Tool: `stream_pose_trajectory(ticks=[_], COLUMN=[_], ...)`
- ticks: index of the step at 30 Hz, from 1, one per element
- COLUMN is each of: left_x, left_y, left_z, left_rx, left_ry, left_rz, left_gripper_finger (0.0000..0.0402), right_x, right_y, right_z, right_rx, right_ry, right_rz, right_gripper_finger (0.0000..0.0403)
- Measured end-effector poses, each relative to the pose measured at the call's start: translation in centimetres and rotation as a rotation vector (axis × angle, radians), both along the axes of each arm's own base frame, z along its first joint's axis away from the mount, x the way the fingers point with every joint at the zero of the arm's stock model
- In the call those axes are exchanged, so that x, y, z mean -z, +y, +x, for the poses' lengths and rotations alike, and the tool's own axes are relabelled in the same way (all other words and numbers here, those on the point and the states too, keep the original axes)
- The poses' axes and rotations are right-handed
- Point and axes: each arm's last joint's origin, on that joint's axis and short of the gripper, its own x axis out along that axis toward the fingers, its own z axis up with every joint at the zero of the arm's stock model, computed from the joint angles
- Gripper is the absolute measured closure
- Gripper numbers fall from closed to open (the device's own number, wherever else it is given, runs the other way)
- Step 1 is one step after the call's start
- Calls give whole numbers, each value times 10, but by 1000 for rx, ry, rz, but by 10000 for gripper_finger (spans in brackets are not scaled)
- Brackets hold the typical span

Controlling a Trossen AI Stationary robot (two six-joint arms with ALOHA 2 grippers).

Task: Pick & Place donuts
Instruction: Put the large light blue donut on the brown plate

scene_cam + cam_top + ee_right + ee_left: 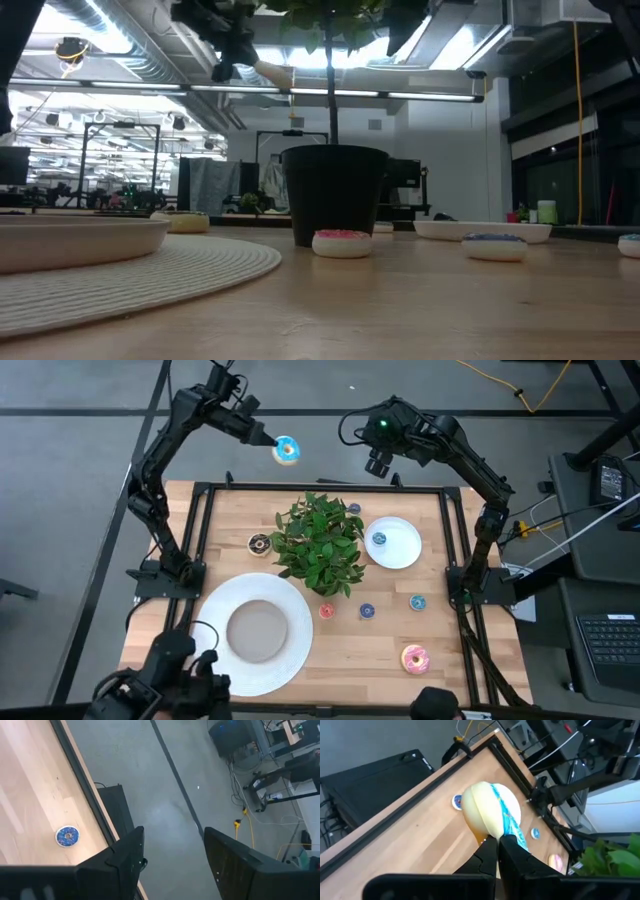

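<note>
Sitting alone on small white plate (403,552): tiny blue donut (379,539).

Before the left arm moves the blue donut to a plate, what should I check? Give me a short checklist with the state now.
1. Left gripper shut on the light-blue donut: ok.
2. Donut lifted clear of the table: ok, it hangs beyond the far edge.
3. Large plate free to receive it: ok, nothing lies on it.
4. Plant out of the way: not ok, it stands between the donut and the small plate.
5. Right gripper clear: ok, open, empty, beyond the far edge.
6. Grip firm enough for travel: cannot tell.
</note>
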Motion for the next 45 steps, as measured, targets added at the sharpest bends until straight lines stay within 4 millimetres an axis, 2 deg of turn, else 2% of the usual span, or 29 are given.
stream_pose_trajectory(ticks=[10, 17, 21, 28, 32, 37, 40, 45], left_x=[7, 12, 11, 9, 10, 30, 50, 86], left_y=[-13, -27, -33, -34, -26, -8, -1, 1], left_z=[0, -3, -2, 1, 5, 12, 15, 12], left_rx=[155, 286, 342, 393, 383, 333, 321, 347], left_ry=[67, 105, 65, 4, -19, -44, -54, -56], left_rz=[53, 27, 13, 65, 134, 174, 162, 87], left_gripper_finger=[399, 399, 399, 399, 399, 399, 399, 399], right_x=[1, 2, 2, 2, 2, 2, 2, 1], right_y=[-4, -4, -4, -4, -4, -4, -4, -4], right_z=[-4, -4, -4, -4, -4, -4, -4, -3], right_rx=[10, 15, 15, 15, 14, 13, 5, -3], right_ry=[24, 18, 19, 17, 18, 19, 28, 35], right_rz=[7, 10, 10, 11, 11, 10, 7, 3], right_gripper_finger=[195, 195, 195, 195, 195, 195, 195, 195])
